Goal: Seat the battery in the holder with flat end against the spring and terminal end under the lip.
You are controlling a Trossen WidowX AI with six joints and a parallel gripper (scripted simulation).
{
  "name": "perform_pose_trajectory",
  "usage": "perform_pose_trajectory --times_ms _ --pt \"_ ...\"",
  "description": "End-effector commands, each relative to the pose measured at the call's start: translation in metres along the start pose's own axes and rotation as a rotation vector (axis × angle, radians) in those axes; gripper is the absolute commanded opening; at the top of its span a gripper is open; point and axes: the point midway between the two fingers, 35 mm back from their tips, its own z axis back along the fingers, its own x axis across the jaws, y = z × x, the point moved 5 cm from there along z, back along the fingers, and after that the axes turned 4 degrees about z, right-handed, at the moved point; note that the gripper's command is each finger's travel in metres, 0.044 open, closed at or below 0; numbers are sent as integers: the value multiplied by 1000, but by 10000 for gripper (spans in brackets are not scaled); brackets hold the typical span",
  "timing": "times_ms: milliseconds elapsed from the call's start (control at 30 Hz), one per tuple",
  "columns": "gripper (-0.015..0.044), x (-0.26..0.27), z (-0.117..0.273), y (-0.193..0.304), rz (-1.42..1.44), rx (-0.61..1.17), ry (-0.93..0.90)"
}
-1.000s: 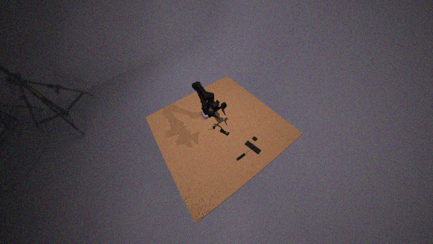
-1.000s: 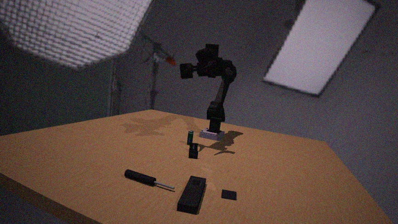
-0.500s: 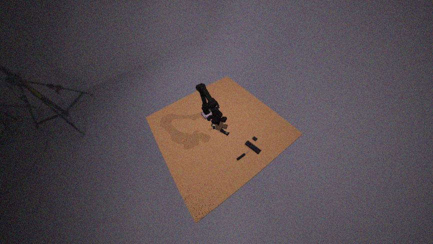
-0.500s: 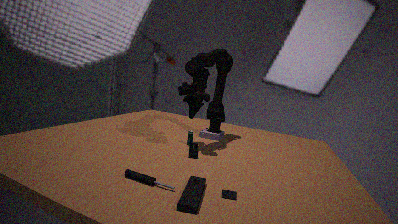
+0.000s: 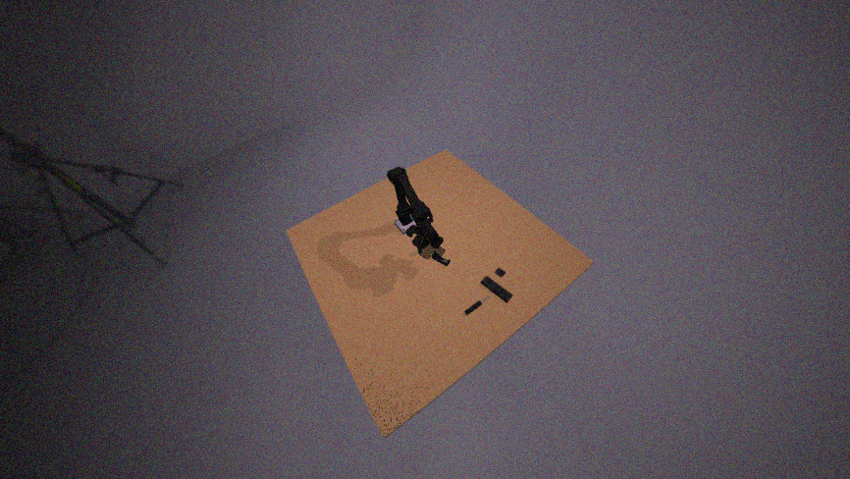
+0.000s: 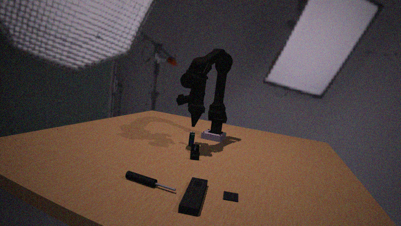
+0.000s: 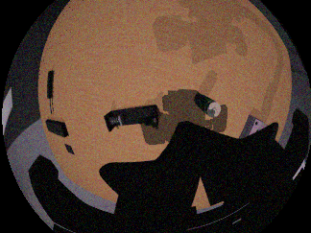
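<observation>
The dark green battery (image 6: 191,138) (image 7: 203,102) stands upright on the table, its pale round end up. The black holder (image 5: 442,259) (image 6: 194,155) (image 7: 136,116) lies close by, apart from the battery; it is empty, with a bit of metal at one end in the wrist view. My gripper (image 6: 193,125) is shut and empty, pointing down a little above the battery, not touching it. In the top view the battery cannot be made out near the arm. The dark fingers fill the lower part of the wrist view.
A screwdriver (image 5: 473,307) (image 6: 141,178), a long black block (image 5: 497,289) (image 6: 193,196) and a small dark square (image 5: 500,272) (image 6: 230,196) lie on the far side of the holder from the arm. The arm's pale base (image 6: 213,136) stands behind the battery.
</observation>
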Motion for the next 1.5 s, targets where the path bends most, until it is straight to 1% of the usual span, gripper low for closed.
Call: perform_pose_trajectory --times_ms 0,100,167,1467 --pt "0 -4 -30 1 -6 11 27" --pt "0 -7 -53 3 -6 12 28" --pt "0 -7 -58 3 -6 12 28" --pt "0 -67 -56 7 -6 11 33"
